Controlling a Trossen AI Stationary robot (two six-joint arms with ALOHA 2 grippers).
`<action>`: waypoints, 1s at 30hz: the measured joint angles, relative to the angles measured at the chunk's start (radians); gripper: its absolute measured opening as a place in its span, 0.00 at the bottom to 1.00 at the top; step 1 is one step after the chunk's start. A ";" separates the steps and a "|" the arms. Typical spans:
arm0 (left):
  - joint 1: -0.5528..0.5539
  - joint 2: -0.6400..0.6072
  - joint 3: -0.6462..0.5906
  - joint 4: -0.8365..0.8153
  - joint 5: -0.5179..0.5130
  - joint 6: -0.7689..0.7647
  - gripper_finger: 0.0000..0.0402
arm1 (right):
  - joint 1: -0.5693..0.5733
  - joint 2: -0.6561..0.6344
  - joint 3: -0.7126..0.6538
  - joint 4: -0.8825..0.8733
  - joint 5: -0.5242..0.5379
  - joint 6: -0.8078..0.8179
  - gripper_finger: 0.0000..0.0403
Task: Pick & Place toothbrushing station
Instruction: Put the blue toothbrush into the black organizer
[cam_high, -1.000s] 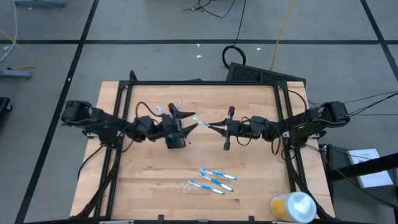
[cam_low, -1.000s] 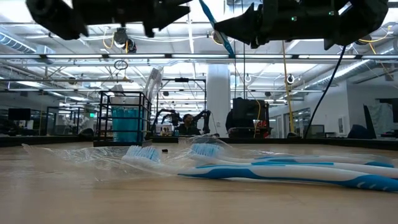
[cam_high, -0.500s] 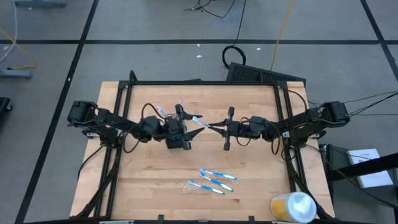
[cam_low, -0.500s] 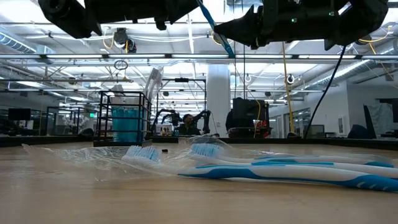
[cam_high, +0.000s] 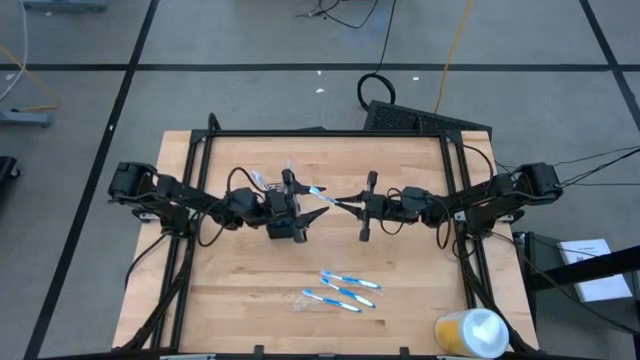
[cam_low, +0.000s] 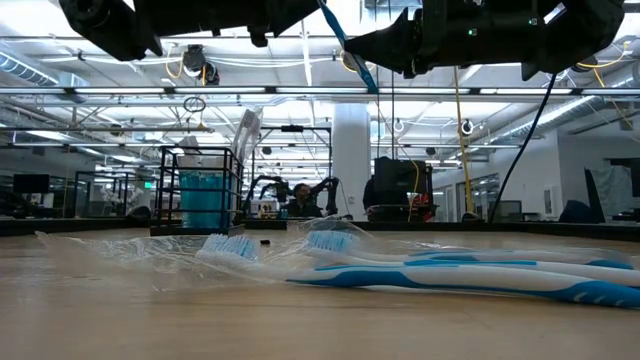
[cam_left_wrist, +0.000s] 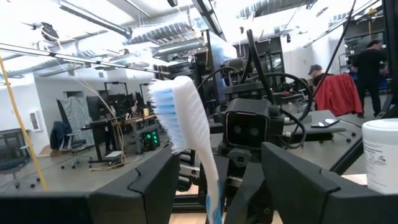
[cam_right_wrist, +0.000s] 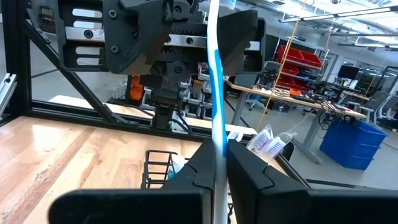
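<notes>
A blue-and-white toothbrush (cam_high: 322, 195) hangs in the air over the table's middle, with my right gripper (cam_high: 346, 205) shut on it. Its bristle head (cam_left_wrist: 166, 112) stands between the fingers of my open left gripper (cam_left_wrist: 217, 171), with a gap on each side. In the high view my left gripper (cam_high: 303, 201) faces the right one. The black mesh holder (cam_high: 285, 229) stands on the table below the left gripper, with blue things inside (cam_low: 203, 198). Three more toothbrushes (cam_high: 343, 290) lie flat on the table's near half. My right gripper pinches the toothbrush's handle (cam_right_wrist: 216, 134) between its two fingers. The fingers come about level from the table's right. The brush sticks out ahead of them, slanting up toward the left gripper, head end foremost, lifted clear of the table.
A yellow-and-white round container (cam_high: 472, 332) stands at the near right corner. Clear plastic wrap (cam_low: 120, 255) lies beside the loose toothbrushes. A black frame (cam_high: 320, 133) runs along the table's far and side edges. Bare wood shows at the near left.
My left gripper has gone toward the table's right, up to the held toothbrush's head, and has rolled a little. It has then kept still. The right gripper and the toothbrush have stayed where they were.
</notes>
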 joint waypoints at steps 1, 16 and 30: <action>0.000 0.000 0.000 0.000 0.000 -0.002 0.57 | 0.000 0.000 0.000 0.000 0.000 0.000 0.03; 0.000 0.000 0.000 0.000 -0.001 -0.032 0.16 | 0.000 0.000 0.000 -0.001 0.000 0.000 0.03; 0.000 -0.025 0.000 -0.062 -0.058 -0.085 0.07 | 0.000 -0.001 0.001 -0.047 0.000 0.012 0.17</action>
